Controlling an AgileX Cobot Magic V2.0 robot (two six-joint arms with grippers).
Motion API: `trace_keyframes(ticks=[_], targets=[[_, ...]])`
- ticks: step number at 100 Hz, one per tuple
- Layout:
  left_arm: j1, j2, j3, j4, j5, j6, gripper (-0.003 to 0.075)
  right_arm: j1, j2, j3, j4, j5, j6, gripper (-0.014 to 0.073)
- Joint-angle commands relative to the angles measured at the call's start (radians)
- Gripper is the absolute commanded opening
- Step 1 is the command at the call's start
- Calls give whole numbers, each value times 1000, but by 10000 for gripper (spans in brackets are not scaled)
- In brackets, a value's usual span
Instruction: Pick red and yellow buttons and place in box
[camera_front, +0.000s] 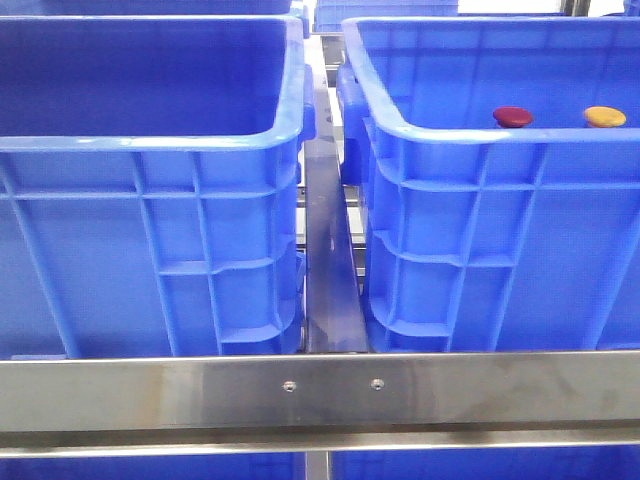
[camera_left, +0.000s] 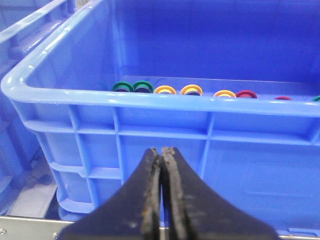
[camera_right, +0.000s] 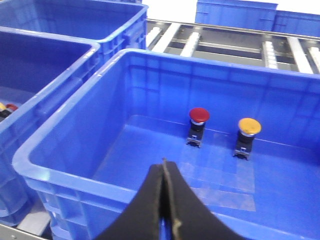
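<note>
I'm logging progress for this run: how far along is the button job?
Looks done: the red button and the yellow button both stand upright inside the right crate. Nothing is in hand; the left gripper and right gripper are shut and empty. Nothing visibly remains.

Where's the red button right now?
The red button stands upright inside the right-hand crate in the front view, near its far wall, with the yellow button beside it on the right.
</note>
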Motion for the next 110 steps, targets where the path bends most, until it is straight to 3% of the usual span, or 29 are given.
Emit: trace_keyframes(ticks=[1,17,28,47,62,95,110], targets=[[2,-30,52,0,-72,-12,-20,5,10,-23,28,-91,-11,-68],[2,-30,52,0,-72,-12,-20,5,10,-23,24,-223,-11,-68],[2,-30,52,0,-72,-12,-20,6,10,3,-136,-312,5,-68],[2,-30,52,0,-72,-12,-20,35,-3,70,-387,-366,357,-68],[2,-30,52,0,-72,-12,-20,41,-52,138,-583,-503,579,-68],[2,-30,52,0,-72,-12,-20,206,-200,391,-898,-700,927,-68],[2,-30,52,0,-72,-12,-20,191,-246,389,-930,-673,932,-68]])
